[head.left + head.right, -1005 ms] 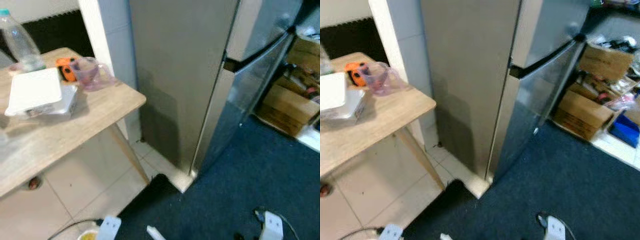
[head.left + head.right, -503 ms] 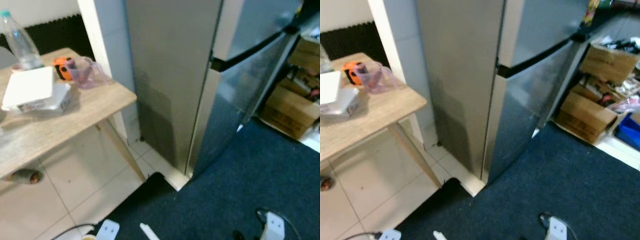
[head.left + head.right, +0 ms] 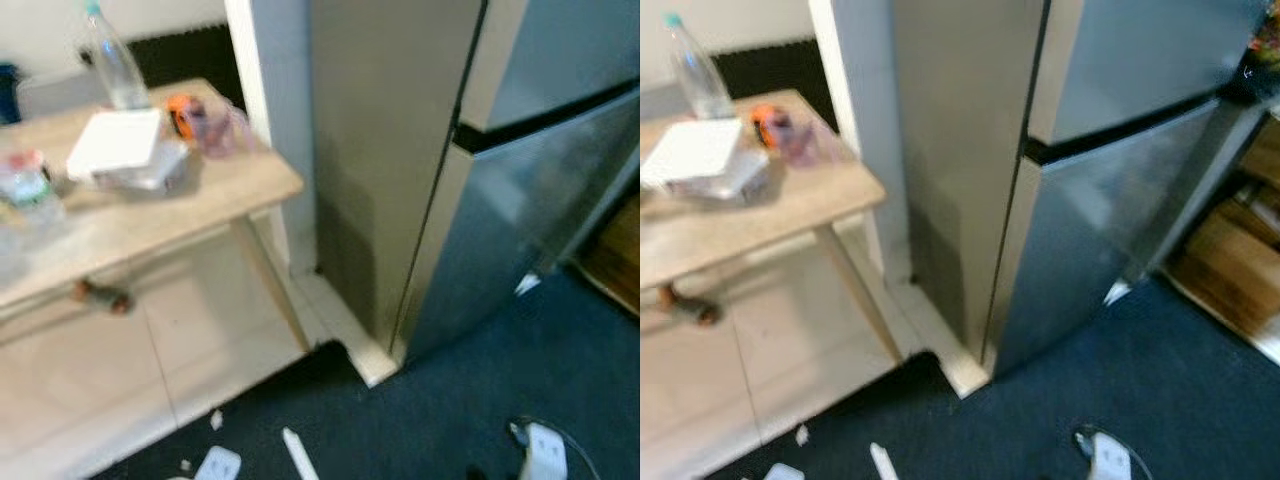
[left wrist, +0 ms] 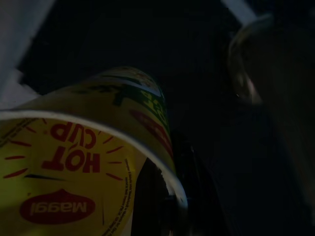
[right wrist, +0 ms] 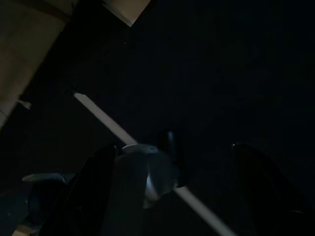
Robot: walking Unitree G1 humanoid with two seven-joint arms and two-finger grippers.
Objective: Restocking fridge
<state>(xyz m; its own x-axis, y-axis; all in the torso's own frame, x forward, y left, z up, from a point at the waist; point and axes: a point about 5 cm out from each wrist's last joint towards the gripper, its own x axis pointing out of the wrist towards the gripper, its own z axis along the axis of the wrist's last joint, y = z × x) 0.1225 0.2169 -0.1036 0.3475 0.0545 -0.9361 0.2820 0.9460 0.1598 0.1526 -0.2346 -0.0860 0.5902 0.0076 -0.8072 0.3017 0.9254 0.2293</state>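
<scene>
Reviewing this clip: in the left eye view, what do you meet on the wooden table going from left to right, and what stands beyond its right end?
Small bottle with red cap → white lidded container → orange item → pink cup → table's right corner → white pillar → steel fridge.

Both head views look forward and down from above at the tall silver two-door fridge [image 3: 470, 170], taking in its side panel, closed doors and base on the dark blue carpet [image 3: 470, 410]. They share the light wooden table [image 3: 730, 225] left of the fridge; the right eye reaches farther past the fridge's right. The left wrist view sits very close to a yellow noodle cup [image 4: 83, 162] in the dark. The right wrist view looks down at dark carpet.
</scene>
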